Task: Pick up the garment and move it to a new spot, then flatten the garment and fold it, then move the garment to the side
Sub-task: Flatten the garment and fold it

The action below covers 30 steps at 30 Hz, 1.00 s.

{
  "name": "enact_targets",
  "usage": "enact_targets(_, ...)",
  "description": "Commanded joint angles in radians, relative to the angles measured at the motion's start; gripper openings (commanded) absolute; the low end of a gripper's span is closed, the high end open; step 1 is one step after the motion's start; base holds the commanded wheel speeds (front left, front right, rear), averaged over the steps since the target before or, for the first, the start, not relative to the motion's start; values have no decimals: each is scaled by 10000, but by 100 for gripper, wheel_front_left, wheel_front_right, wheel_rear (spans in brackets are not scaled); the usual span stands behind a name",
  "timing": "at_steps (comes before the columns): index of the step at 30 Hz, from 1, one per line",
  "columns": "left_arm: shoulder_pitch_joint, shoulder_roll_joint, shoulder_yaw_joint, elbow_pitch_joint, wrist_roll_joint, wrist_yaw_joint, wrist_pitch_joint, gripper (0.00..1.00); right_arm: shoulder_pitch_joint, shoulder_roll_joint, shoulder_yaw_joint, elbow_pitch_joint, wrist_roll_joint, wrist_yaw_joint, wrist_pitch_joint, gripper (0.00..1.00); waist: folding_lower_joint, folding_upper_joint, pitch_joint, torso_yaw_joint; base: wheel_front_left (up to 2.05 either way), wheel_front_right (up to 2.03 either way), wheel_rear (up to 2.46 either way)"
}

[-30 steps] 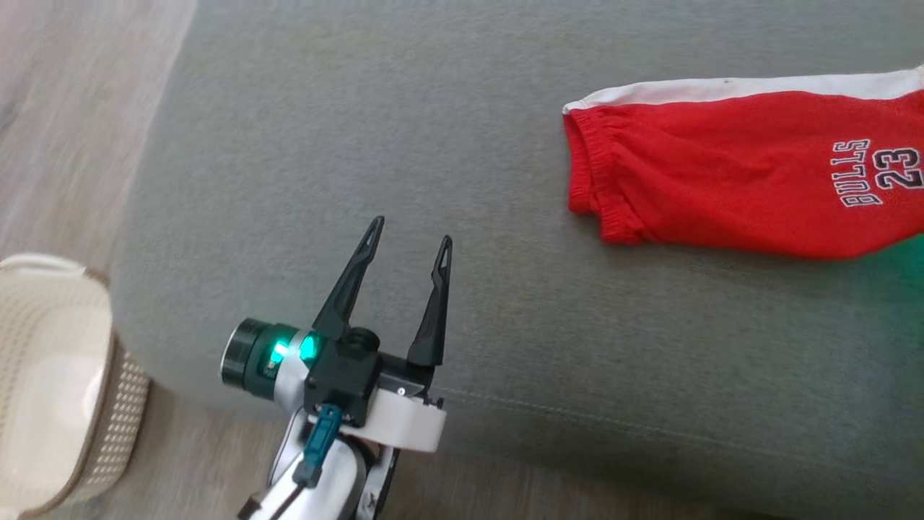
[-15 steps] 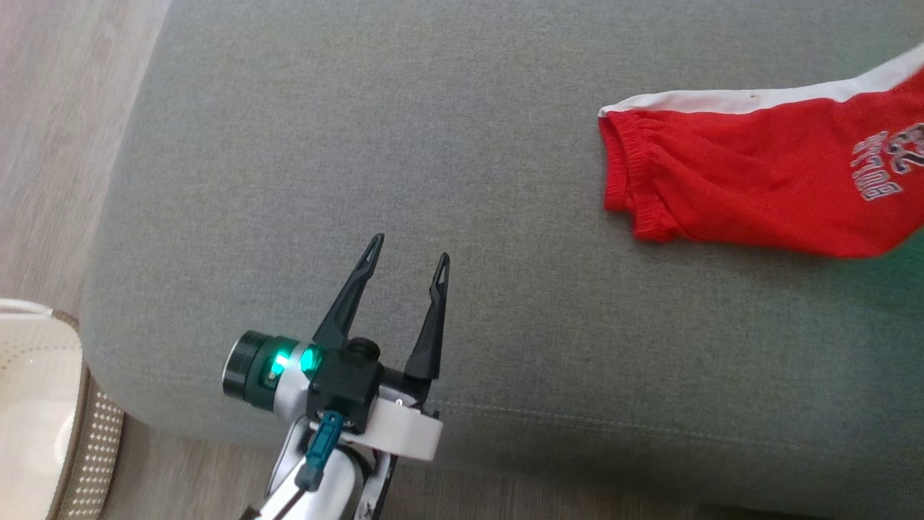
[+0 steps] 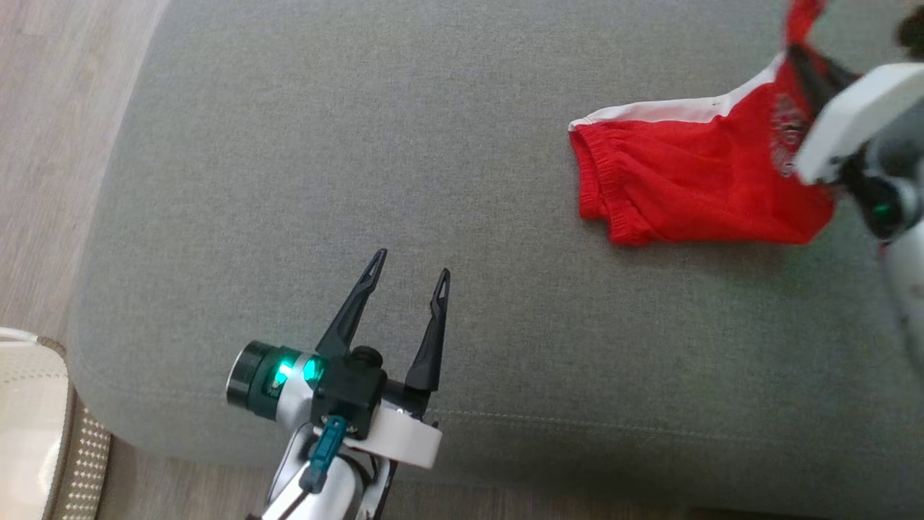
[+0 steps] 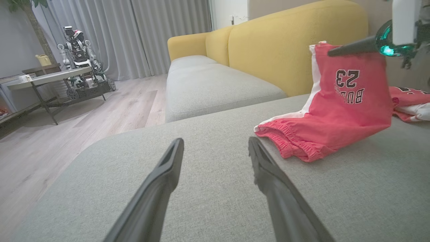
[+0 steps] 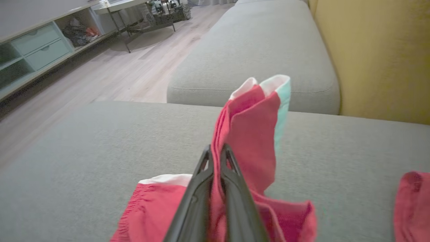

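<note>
"Since my right pincer (image 5: 215, 149) is shut on a pinch of the red garment (image 3: 693, 188), that end stands lifted off the grey sofa seat (image 3: 361, 144), while the gathered elastic end rests on the cushion."

"Why hold it by one end only?"

"My reading: a lift from the printed end lets the cloth fold over toward the elastic end into a shorter shape. That is the folding step of the task, not yet finished. The white side stripe (image 4: 314, 80) runs up toward the grip, where the fabric is doubled over."

"And the left pincer (image 3: 410, 263)?"

"Fingers spread wide, nothing between them, poised over bare cushion near the front edge, well apart from the cloth. I judge it is parked there to leave the landing area free for the fold."

"Anything nearby to mind?"

"Another red piece (image 4: 404, 99) lies just beyond the lifted end — I would fold away from it. A pale basket (image 3: 29, 412) stands on the floor."
</note>
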Motion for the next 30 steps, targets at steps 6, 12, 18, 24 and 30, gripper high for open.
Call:
enact_targets(6,-348,16,199,-225,37,-71,-49,100,251,922,535,-780,-16,-4,219,0,0,-1,15,90,0,0,0)
enact_targets(12,-374,-35,215,-206,3,-72,-49,100,356,1699,733,-774,-163,-4,252,0,0,-1,117,284,0,0,0)
enact_targets(18,-468,-126,183,-178,-25,-116,-49,100,440,2361,853,-359,-270,-4,352,0,0,-1,238,498,0,0,0)
enact_targets(24,-510,-188,226,-141,-47,-101,-49,100,616,2687,743,-36,-86,-4,422,100,0,-1,299,589,0,0,0)
enact_targets(30,-473,-216,298,-156,-41,-51,-49,100,740,2258,332,-1006,391,-4,-85,100,0,-1,228,487,0,0,0)
